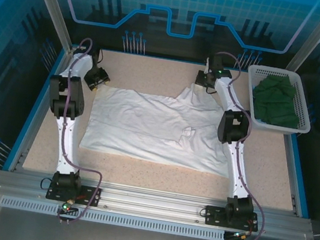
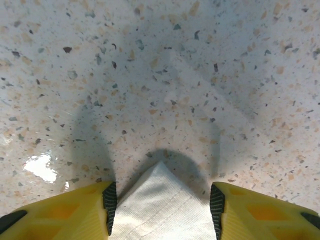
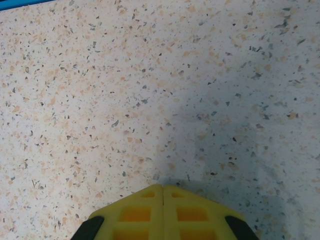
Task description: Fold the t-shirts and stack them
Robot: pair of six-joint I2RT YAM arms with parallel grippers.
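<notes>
Left fingers (image 1: 98,80) part open, straddling white t-shirt (image 1: 146,127) corner near bench (image 1: 149,72) far-left corner; right fingers (image 3: 162,200) shut, holding the t-shirt's edge

White tee (image 1: 146,127) flat; green tee (image 1: 278,102) in basket (image 1: 275,71)

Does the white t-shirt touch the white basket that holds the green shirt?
Apart. The top view shows a strip of bare table between the white t-shirt and the left wall of the basket.

Bright, sharp — soft shadows, slight glare
</notes>
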